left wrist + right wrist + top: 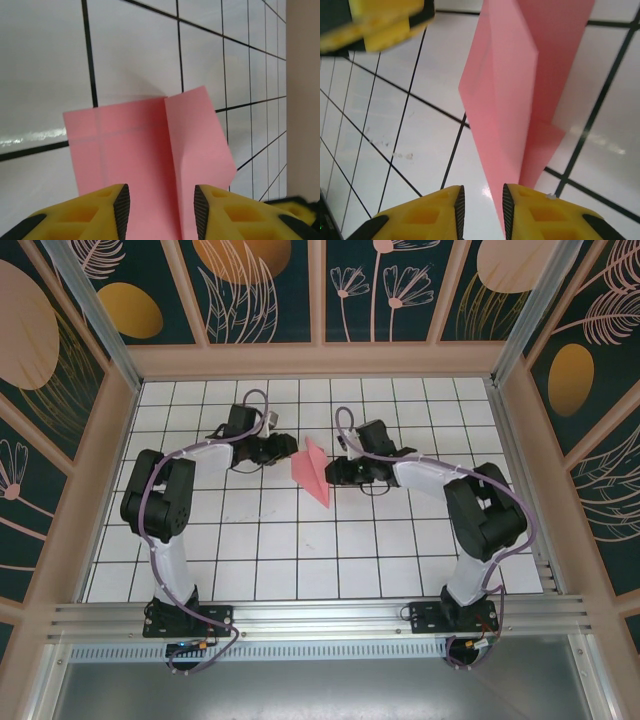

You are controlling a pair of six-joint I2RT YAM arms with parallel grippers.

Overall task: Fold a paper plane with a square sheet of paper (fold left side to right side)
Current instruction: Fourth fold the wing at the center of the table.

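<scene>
- A booth of dark teal panels (pixel 270 285) painted with pale flowers and orange discs encloses a white table (pixel 300 570) ruled in black grid lines.
- From the near edge, the left arm (pixel 160 502) and the right arm (pixel 482 512) bend inward and meet near the middle of the table.
- Between them is the paper plane (pixel 314 472), a slim salmon-pink dart with its sharp tip pointing toward the near edge in the overhead view.
- The left gripper (pixel 287 450) meets the plane's far end from the left; the right gripper (pixel 331 471) is against its right flank.
- From the left wrist, the left gripper (pixel 160 200) has its yellow, black-padded fingers (pixel 121 207) standing apart. The pink paper (pixel 150 150) runs through the gap and on over the tiles, one flap raised along a centre crease.
- From the right wrist, the right gripper (pixel 481 202) shows a narrow gap between its fingers (pixel 506 212). The plane (pixel 505 100) rises ahead of it, its lower edge running down beside one pad and not pinched from both sides.
- The opposite gripper's yellow shows as a blur at the edge of each wrist view.
</scene>
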